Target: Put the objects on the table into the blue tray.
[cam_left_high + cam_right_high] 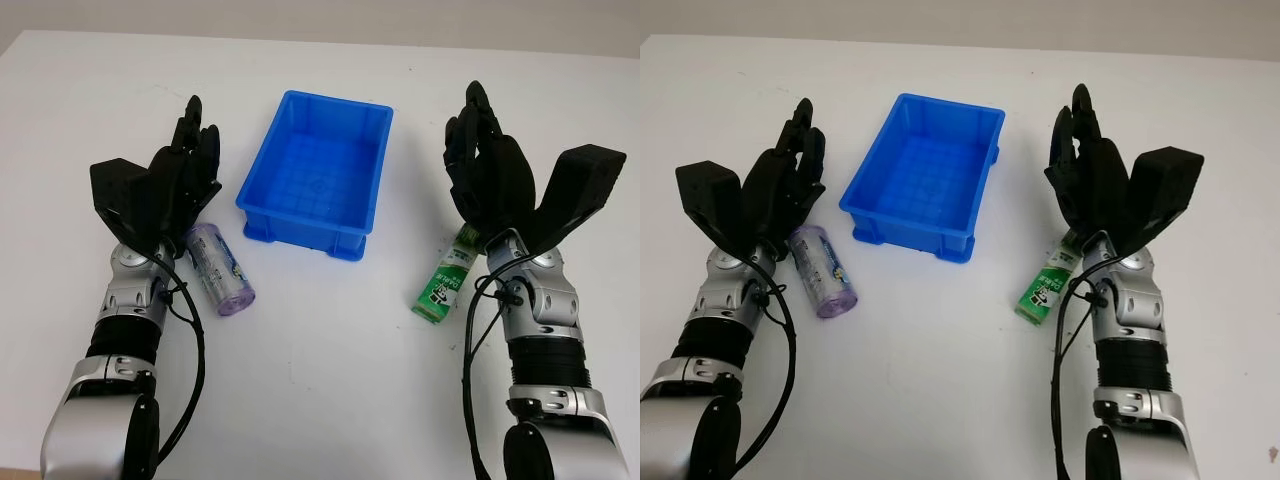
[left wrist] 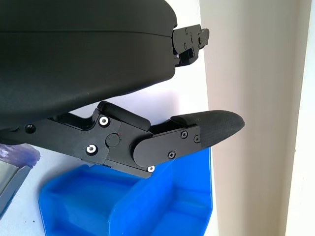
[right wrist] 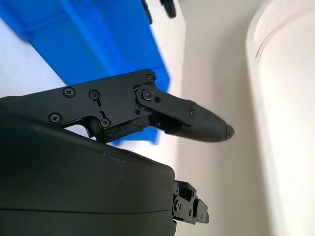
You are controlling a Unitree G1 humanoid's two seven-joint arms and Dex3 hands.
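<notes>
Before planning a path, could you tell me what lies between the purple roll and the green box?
Only bare white table lies between the purple roll and green box, seen in both eye views.

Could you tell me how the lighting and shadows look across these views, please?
Left eye view: even, soft light, only faint shadows under the blue tray and purple roll. Right eye view: the same, no glare on the green package. Left wrist view: the close left hand is dark, the wall behind bright.

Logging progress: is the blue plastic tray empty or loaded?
Empty: the blue plastic tray shows only its bare gridded floor in both eye views.
</notes>
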